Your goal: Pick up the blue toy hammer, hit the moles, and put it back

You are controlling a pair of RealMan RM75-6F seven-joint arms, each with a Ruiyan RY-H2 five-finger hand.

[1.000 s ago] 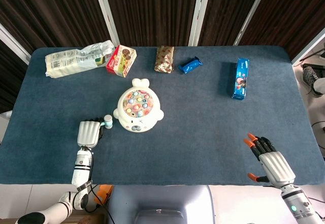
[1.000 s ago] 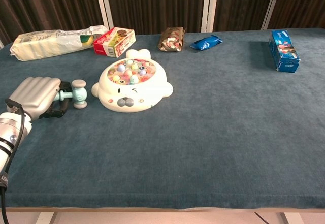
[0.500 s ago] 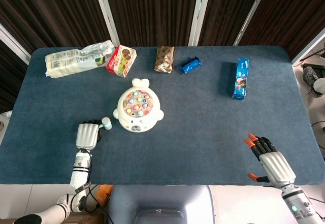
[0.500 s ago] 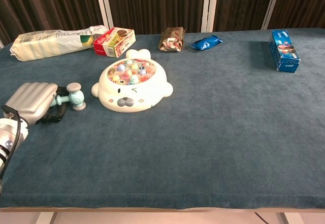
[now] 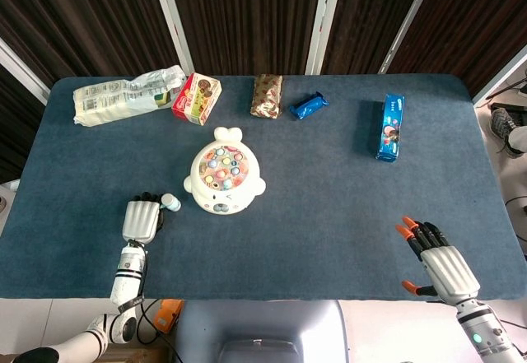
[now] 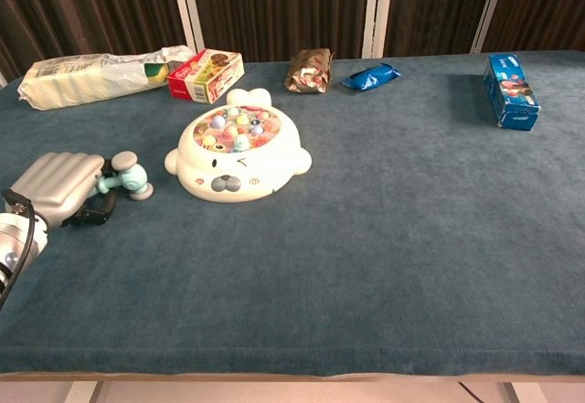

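The right hand sits at the near edge of the table, seen only in the head view, its orange-tipped fingers spread apart and holding nothing. The left hand lies low on the near left of the table, fingers curled around the handle of the blue toy hammer. The hammer's head pokes out just beyond the knuckles on the side toward the toy and rests on or just above the cloth; which one cannot be told.

Just past the hammer head, apart from it and toward the table's middle, is the white mole game, a rounded animal-shaped toy with coloured moles set in its top.

Well beyond the left hand, along the far edge, lie a pale plastic bag and, beside it, a red snack box. Further along that edge are a brown patterned packet and a small blue wrapper. Far ahead of the right hand stands a blue biscuit box.
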